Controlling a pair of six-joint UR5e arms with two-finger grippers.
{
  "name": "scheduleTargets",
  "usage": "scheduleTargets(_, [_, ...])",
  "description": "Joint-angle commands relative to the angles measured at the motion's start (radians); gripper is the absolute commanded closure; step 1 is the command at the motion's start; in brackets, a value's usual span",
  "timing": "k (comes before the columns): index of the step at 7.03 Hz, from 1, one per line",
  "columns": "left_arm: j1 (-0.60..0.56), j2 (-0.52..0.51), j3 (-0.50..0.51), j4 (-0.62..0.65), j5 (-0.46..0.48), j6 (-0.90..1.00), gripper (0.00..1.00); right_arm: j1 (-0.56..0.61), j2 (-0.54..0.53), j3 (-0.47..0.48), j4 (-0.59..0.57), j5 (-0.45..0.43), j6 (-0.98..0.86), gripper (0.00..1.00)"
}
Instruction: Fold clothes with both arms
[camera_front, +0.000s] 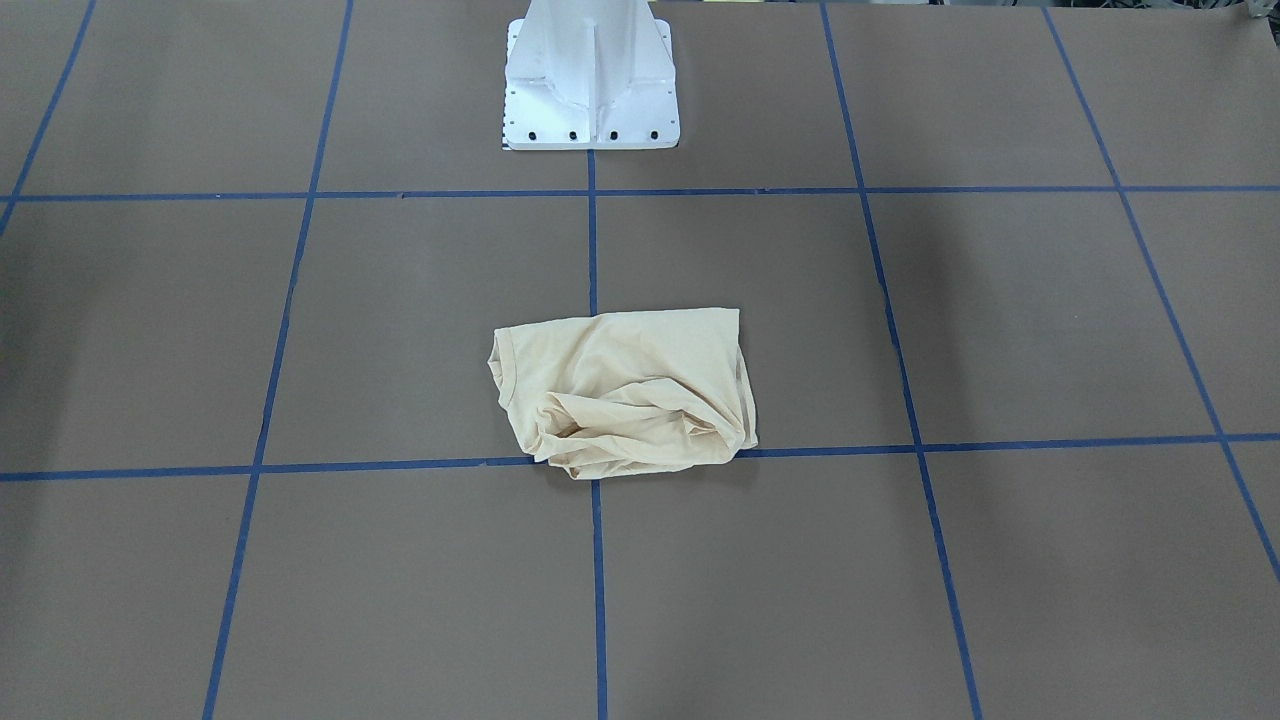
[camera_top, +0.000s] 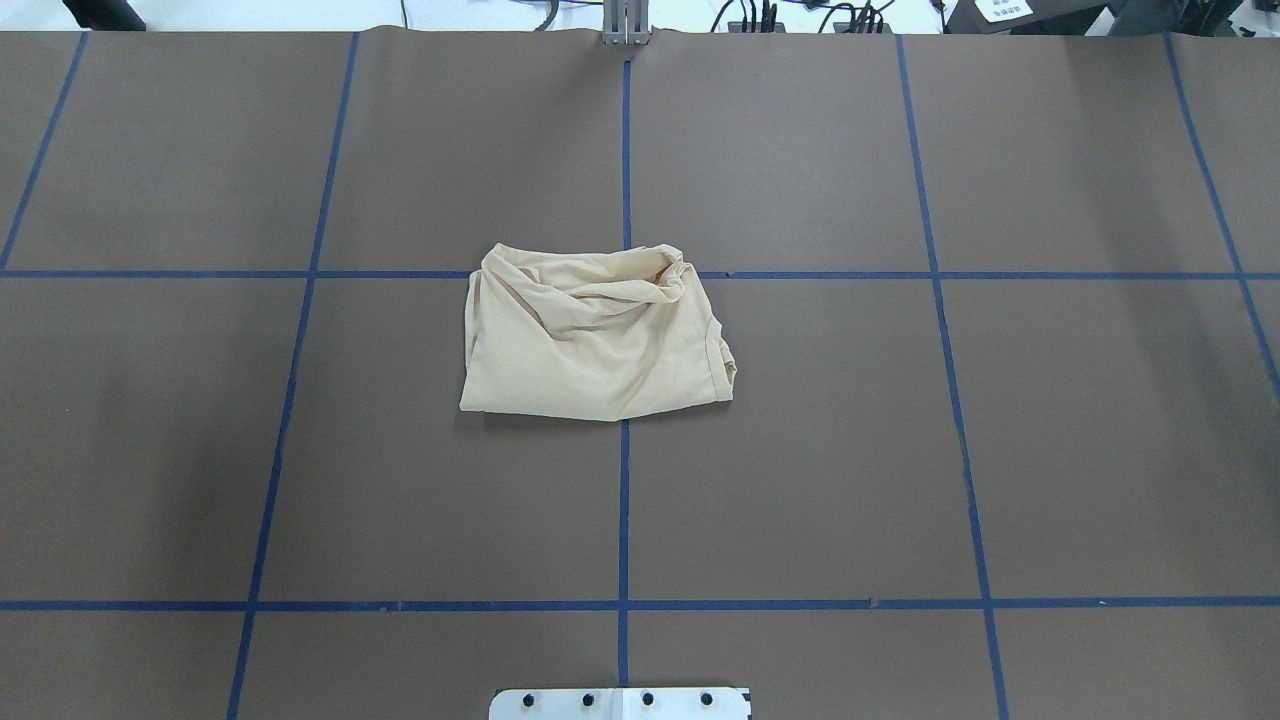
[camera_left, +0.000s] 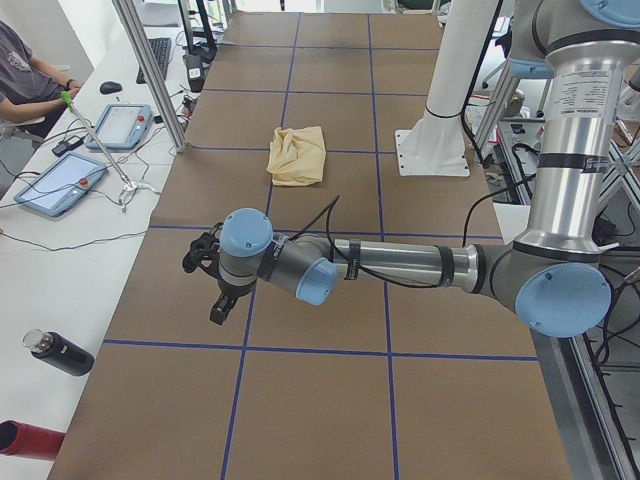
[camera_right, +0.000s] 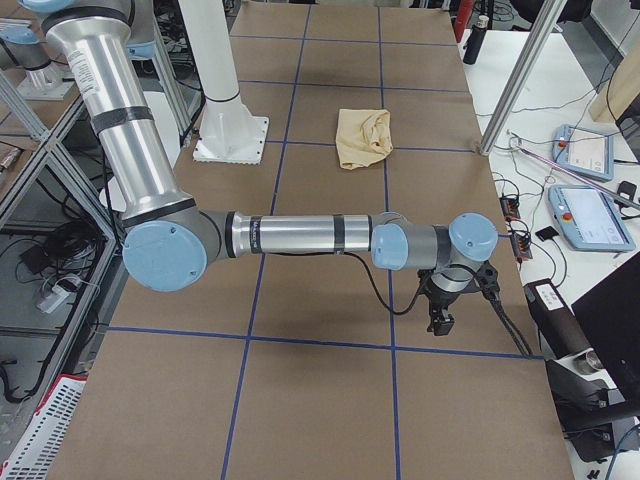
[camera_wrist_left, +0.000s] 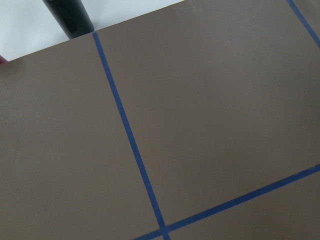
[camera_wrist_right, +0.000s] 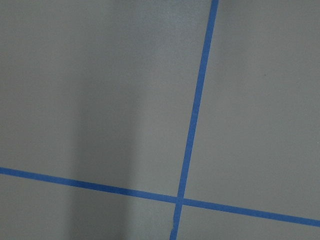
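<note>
The pale cream-yellow T-shirt (camera_front: 625, 390) lies as a small, loosely folded, wrinkled bundle at the table's middle, across a crossing of blue tape lines. It also shows in the overhead view (camera_top: 590, 335) and both side views (camera_left: 298, 155) (camera_right: 363, 137). Its print is hidden. Both arms are away from it, stretched out low over the table's ends. The left gripper (camera_left: 218, 312) and right gripper (camera_right: 438, 325) show only in the side views, pointing down above bare table. I cannot tell whether they are open or shut. Nothing hangs from either.
The white pedestal base (camera_front: 590, 80) stands behind the shirt. Blue tape lines (camera_top: 624, 500) grid the brown table. A black bottle (camera_left: 60, 352), teach pendants (camera_left: 120, 125) (camera_right: 590, 150), a metal post (camera_left: 150, 70) and a seated operator (camera_left: 20, 70) line the far side.
</note>
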Motion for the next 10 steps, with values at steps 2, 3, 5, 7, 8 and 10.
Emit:
scheduleTargets(2, [0.001,0.027,-0.080,0.084,-0.011,-0.013,0.00,0.001,-0.074,0.049,0.011,-0.010,-0.010,0.00])
scheduleTargets(3, [0.003,0.015,-0.077,0.095,-0.005,-0.056,0.00,0.001,-0.122,0.105,0.002,-0.024,-0.007,0.00])
scheduleTargets(5, [0.009,0.013,-0.071,0.100,-0.004,-0.085,0.00,0.001,-0.199,0.164,0.000,-0.033,0.007,0.00])
scheduleTargets(7, [0.010,0.030,-0.065,0.089,-0.002,-0.154,0.00,-0.001,-0.226,0.187,0.002,-0.021,0.012,0.00])
scheduleTargets(8, [0.010,0.030,-0.057,0.085,-0.002,-0.153,0.00,0.001,-0.228,0.175,0.000,0.037,0.016,0.00])
scheduleTargets(10, [0.010,0.021,-0.065,0.085,-0.013,-0.154,0.00,-0.001,-0.229,0.173,0.014,0.090,0.013,0.00])
